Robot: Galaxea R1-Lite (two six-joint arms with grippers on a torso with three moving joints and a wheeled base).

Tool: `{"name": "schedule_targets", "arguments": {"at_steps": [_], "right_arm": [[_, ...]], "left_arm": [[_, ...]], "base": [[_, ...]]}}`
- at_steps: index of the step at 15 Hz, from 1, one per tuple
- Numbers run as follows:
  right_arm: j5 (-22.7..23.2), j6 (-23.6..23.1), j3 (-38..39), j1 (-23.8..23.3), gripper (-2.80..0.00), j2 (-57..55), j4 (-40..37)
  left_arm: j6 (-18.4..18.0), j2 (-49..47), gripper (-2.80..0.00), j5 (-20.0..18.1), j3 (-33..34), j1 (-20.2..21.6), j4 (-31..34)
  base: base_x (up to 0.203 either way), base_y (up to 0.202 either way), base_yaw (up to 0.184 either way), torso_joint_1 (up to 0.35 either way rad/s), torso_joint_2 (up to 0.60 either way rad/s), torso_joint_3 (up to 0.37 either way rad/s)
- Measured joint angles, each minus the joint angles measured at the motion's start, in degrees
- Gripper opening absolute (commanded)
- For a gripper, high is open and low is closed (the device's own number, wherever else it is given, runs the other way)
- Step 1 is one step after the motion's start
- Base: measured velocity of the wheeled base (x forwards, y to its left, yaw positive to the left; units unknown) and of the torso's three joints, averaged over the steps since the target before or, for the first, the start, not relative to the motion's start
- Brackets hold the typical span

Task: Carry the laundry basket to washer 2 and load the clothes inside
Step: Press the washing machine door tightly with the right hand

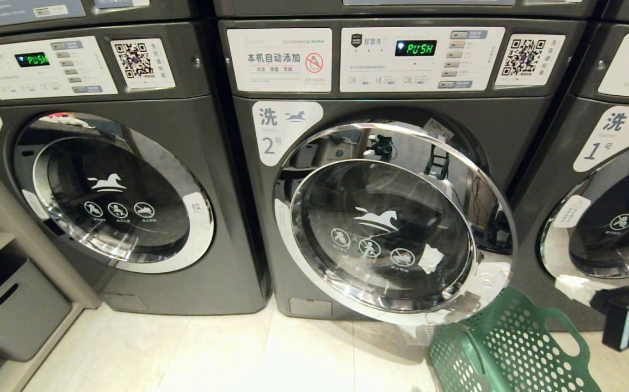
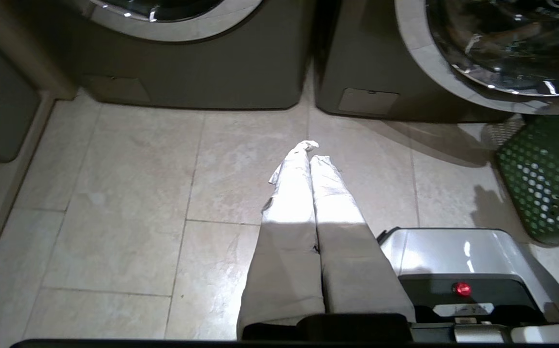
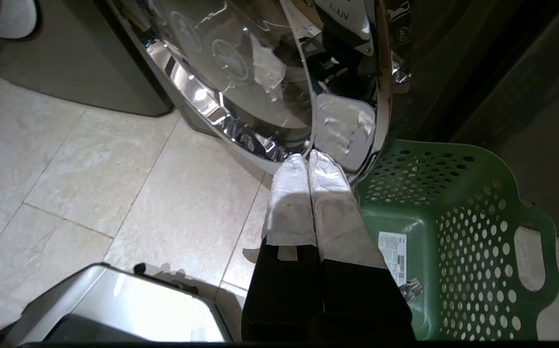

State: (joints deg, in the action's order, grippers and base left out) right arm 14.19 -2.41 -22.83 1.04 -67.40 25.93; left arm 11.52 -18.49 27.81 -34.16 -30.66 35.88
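The basket (image 1: pixel 510 348) stands empty on the floor (image 1: pixel 238 354) just below washer 2 (image 1: pixel 390 218), whose door (image 1: pixel 390 239) hangs ajar. The right gripper (image 3: pixel 308 157) hovers beside the basket, fingers closed on nothing; the left gripper (image 2: pixel 311 150) hangs over bare floor, fingers closed too.

I see washer 2's (image 1: pixel 380 179) door (image 1: pixel 396 228) swung partly out, its chrome rim overhanging the laundry basket (image 1: pixel 510 348) on the floor just below; that blocks a straight path to the drum from the right. Bare floor tile (image 1: pixel 211 354) lies open in front of washer 3 (image 1: pixel 129 190), with a grey bin (image 1: pixel 10 310) at the far left.
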Motion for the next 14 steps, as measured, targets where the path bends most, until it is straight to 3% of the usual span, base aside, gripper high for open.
{"name": "schedule_targets", "arguments": {"at_steps": [4, 8, 11, 14], "right_arm": [[-1.15, -0.8, -1.3, 0.09, -2.8, -18.7, 18.13], [-1.36, -1.06, -1.84, 2.1, -2.8, -30.66, 33.97], [-2.75, -1.31, -1.92, 5.16, -2.8, -33.4, 34.84], [-7.88, -1.57, -5.61, 5.72, -2.8, -35.31, 34.88]], "left_arm": [[-0.09, 0.01, -2.8, 0.9, -0.16, 6.07, 0.85], [-0.11, -0.25, -2.8, 0.76, -0.67, 7.13, 0.8], [-0.09, -0.06, -2.8, -0.36, -0.45, 7.18, 0.75], [-0.02, 0.44, -2.8, -1.1, 0.1, 7.21, 0.64]], "base": [[0.0, 0.0, 0.0, 0.0, 0.0, 0.0], [0.0, 0.0, 0.0, 0.0, 0.0, 0.0], [0.0, 0.0, 0.0, 0.0, 0.0, 0.0], [0.0, 0.0, 0.0, 0.0, 0.0, 0.0]]}}
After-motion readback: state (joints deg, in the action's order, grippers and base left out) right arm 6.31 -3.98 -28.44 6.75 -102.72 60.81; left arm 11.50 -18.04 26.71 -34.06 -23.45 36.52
